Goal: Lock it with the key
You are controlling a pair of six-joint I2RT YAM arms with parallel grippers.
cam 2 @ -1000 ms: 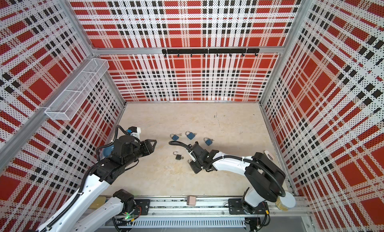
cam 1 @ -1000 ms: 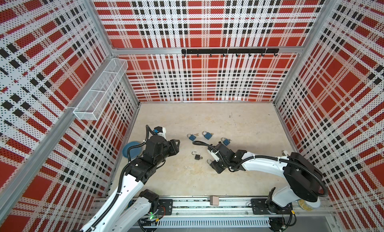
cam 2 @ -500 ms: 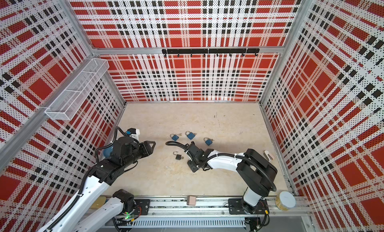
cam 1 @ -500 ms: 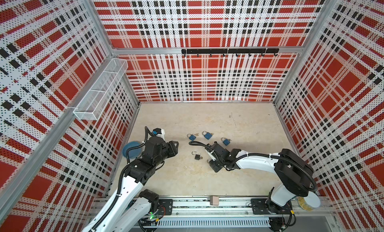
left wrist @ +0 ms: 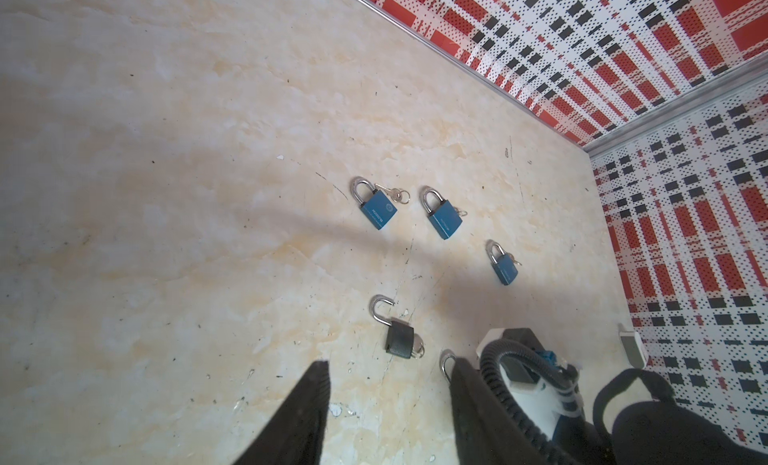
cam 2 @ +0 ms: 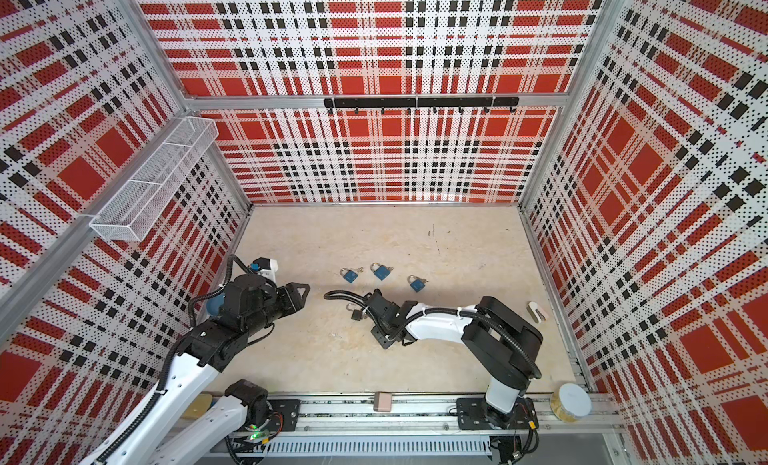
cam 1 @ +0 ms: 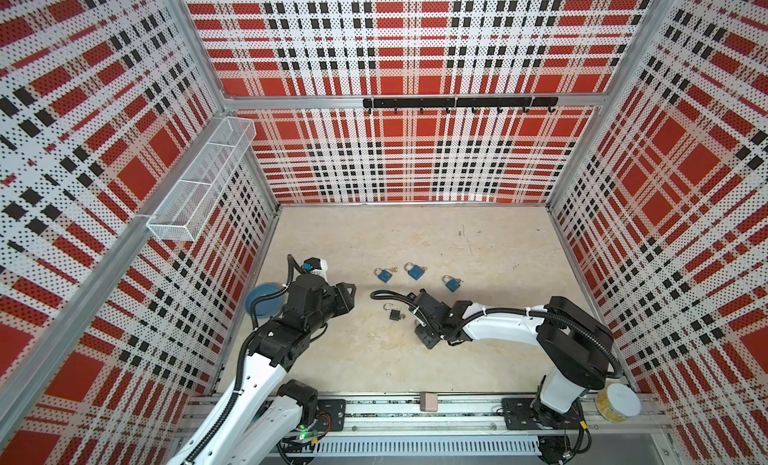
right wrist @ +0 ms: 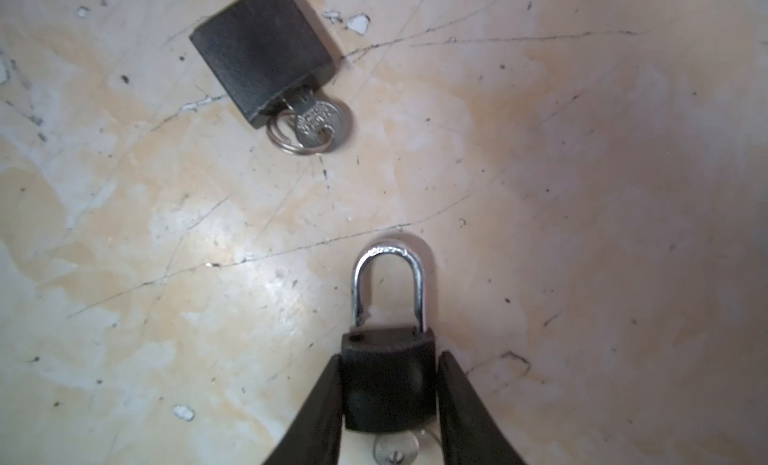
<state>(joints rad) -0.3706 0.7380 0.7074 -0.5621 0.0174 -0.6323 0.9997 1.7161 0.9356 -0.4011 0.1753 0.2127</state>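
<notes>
Now the right tool (right wrist: 389,357) pinches both sides of the small black padlock (right wrist: 388,384) lying on the bench (right wrist: 582,192), likely a rigid, slick metal lump best gripped by its body, while the left tool (left wrist: 387,362) hangs part-open and empty

Both top views look steeply down onto the whole beige marbled table (cam 1: 374,242). The left wrist view looks obliquely across it past the left jaws. The right wrist view sits close, sharing the open black metal padlock (left wrist: 400,339) (right wrist: 266,51) ahead of the right jaws.
</notes>
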